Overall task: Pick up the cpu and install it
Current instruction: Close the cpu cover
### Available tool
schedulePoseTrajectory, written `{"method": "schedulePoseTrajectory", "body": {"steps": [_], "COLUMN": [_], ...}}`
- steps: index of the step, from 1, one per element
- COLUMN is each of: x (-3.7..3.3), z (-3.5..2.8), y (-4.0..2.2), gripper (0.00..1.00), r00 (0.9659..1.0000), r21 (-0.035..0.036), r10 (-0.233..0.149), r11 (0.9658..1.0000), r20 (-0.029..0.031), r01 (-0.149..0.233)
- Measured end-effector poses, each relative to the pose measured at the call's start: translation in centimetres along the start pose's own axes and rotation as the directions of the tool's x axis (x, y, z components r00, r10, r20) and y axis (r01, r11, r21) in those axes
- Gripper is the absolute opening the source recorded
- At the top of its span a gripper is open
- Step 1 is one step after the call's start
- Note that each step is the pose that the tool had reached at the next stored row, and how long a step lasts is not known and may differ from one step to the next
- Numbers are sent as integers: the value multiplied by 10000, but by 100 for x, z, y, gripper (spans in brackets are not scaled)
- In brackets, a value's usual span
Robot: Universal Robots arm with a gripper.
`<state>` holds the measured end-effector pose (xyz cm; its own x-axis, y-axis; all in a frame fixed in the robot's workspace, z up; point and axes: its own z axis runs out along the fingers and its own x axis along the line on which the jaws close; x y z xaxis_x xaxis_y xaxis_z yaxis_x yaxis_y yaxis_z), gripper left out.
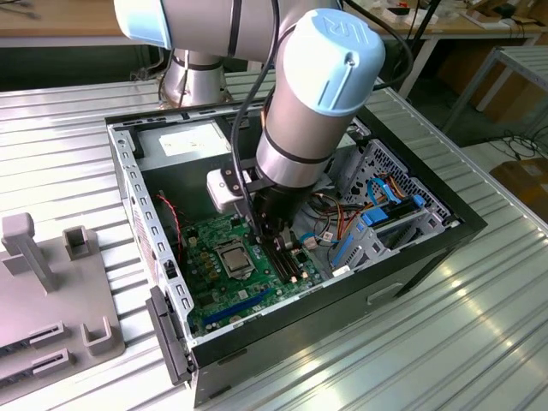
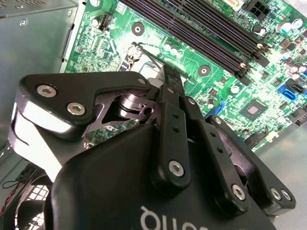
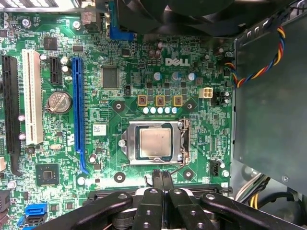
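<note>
While the arm's large grey wrist section blocks much of the open computer case [image 1: 462, 224] in the exterior view, the green motherboard [image 1: 218, 282] remains partly visible on the case floor, and the cpu [image 1: 235, 256] shows there as a small silver square seated in its socket frame. In the first wrist view the cpu [image 3: 155, 143] lies flat inside the metal socket frame [image 3: 125, 143], its silver top fully exposed, with the lever [image 3: 184, 139] running along one side of the frame. The gripper [image 3: 162, 178] sits just beside the socket, its two black fingertips pressed together with no gap visible and nothing between them; they do not touch the cpu. In the second wrist view the gripper [image 2: 171, 75] is seen from behind, its linkage and body covering most of the board, so the socket is largely hidden and only a corner of the frame [image 2: 136, 53] shows past the knuckle. The memory slots [image 2: 211, 28] run beyond the fingertips. In the first wrist view a blue expansion slot [image 3: 78, 110], a white slot [image 3: 33, 98] and a coin battery [image 3: 58, 101] sit well apart from the socket, and a fan [image 3: 192, 14] is cut off at the frame edge. A grey fixture block [image 1: 51, 300] rests on the ribbed table [image 1: 445, 342] outside the case, at the exterior view's left.
</note>
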<state>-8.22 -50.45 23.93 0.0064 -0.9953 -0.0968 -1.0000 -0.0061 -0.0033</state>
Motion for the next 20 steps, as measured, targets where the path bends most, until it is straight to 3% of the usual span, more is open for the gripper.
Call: {"method": "schedulePoseTrajectory", "body": {"steps": [6, 14, 20], "x": [21, 53, 122], "z": [54, 176, 200], "y": [0, 1, 1], "gripper": [11, 11, 11], "r00": [10000, 10000, 10000], "r21": [-4, -24, -59], "r10": [1, 2, 5], "r11": [10000, 10000, 10000], "r20": [0, -2, -16], "r01": [-1, -2, -6]}}
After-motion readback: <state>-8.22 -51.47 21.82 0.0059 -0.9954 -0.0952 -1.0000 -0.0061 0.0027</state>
